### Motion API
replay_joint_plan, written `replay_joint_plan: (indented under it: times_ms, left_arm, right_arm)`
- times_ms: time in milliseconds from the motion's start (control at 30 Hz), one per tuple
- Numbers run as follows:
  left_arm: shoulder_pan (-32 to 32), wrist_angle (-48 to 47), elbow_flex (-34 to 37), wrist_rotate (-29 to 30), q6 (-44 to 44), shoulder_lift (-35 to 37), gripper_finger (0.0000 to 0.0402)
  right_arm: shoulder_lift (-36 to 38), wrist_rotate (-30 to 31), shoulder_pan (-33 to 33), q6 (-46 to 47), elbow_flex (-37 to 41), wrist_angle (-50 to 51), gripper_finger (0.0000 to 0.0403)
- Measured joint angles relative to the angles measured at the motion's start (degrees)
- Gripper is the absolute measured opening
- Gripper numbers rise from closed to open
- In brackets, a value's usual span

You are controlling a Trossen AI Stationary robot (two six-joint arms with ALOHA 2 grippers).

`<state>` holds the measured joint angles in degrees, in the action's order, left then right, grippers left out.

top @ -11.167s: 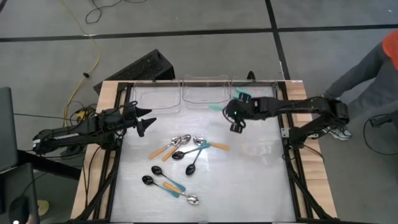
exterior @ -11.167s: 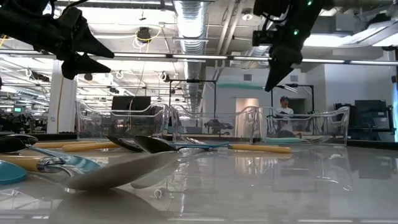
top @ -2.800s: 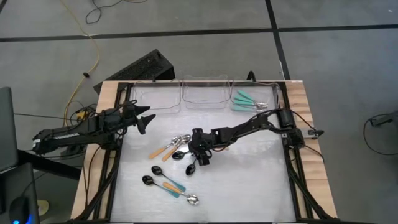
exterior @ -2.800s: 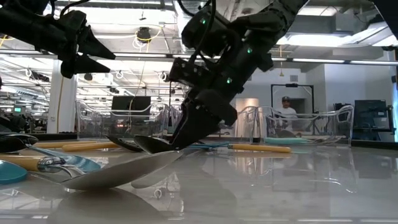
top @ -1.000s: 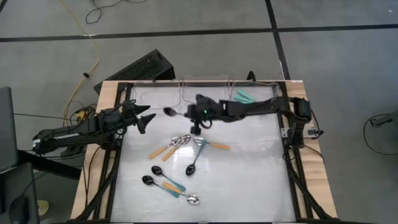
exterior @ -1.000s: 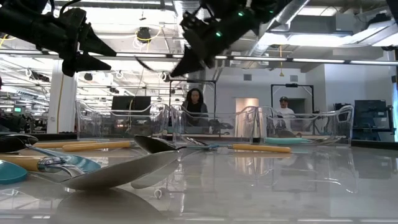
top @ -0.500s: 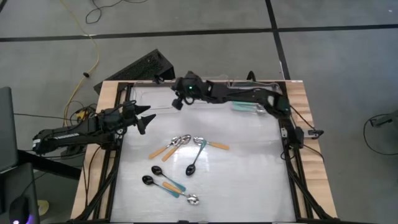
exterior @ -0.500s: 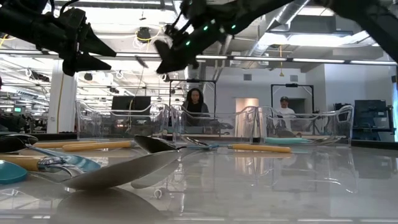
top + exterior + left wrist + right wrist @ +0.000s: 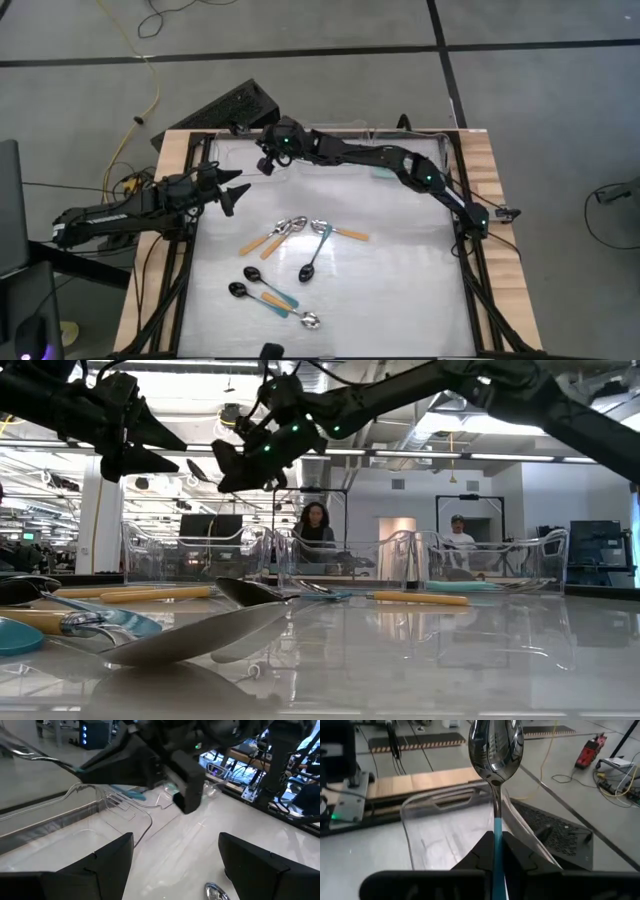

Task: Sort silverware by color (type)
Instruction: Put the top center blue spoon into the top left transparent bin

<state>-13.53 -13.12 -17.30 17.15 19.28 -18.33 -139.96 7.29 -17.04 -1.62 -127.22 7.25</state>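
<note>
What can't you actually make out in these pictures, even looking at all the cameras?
- Held spoon: in the high view it is hidden under the right end effector.
- Left bin: clear walls and the arm above hide whether anything lies inside.
- Right bin: the right arm crosses it; only a bit of teal handle shows.
- Spoons nearest the low camera: blurred, handles cut off by the edge.
</note>
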Motion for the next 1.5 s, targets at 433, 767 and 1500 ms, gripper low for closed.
replay_joint_plan:
  times_ms: [433, 767, 1500]
  left_arm:
    - [0.0, 0.0, 0.0, -0.1, 0.0, 0.0, 0.0277]
    - [0.0, 0.1, 0.0, -0.1, 0.0, 0.0, 0.0277]
    - [0.0, 0.1, 0.0, 0.1, -0.2, 0.0, 0.0277]
  right_arm:
    - [-4.9, -1.6, -1.2, 8.2, -3.3, 5.2, 0.0042]
    - [-5.6, -2.7, -1.4, 10.8, -3.1, 8.3, 0.0042]
    - [-7.5, -3.1, -1.8, 11.6, -2.8, 8.8, 0.0052]
